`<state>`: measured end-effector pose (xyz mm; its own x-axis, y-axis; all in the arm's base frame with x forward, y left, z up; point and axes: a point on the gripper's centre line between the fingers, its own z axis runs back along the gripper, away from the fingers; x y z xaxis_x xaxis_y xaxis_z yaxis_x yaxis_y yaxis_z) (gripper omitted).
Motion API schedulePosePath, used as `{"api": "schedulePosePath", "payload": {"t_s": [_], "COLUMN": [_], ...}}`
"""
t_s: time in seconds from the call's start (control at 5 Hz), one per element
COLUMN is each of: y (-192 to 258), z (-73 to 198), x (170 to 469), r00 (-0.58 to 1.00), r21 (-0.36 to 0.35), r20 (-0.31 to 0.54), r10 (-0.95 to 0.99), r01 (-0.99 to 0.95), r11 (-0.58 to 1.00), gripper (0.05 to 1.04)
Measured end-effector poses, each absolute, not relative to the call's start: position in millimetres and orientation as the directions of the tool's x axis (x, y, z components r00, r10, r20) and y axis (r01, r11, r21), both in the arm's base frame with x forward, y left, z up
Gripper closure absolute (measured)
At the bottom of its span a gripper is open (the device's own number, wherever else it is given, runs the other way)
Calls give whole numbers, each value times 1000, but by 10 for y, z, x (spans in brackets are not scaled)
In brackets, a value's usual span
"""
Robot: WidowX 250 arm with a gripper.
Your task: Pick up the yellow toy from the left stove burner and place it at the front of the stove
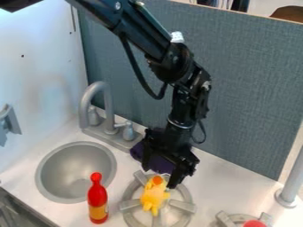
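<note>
Lower centre of frame: yellow toy figure (154, 195), orange at its upper end, lies over the grey burner (181, 205); the grate's arms appear to bear its weight, no grip needed. Red bottle (98, 201), lower left, upright on the counter (216, 181) between sink (70, 166) and burner, presumably steady on its own base. Purple cloth (137, 151) bunched behind the burner, partly hidden by the claw (158, 177).

Claw: open, fingers parted, nothing held. Hangs from the arm (177, 88) just past the burner's far side; that pose likely leaves the gap facing down over the toy's orange end.

Toy relative to claw: just below the tips in the picture, orange end nearest, body running toward the bottom edge. One finger close by its right side; contact, cannot tell.
</note>
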<state>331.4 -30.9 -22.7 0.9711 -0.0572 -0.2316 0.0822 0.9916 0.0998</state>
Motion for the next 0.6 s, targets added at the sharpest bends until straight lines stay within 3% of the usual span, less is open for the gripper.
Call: {"api": "schedulePosePath", "payload": {"t_s": [0.6], "y": [-317], "z": [-656], "x": [3282], "r00": [945], "r21": [96], "r20": [-324], "r10": [-55], "r01": [91], "r11": [991], "gripper": [83]}}
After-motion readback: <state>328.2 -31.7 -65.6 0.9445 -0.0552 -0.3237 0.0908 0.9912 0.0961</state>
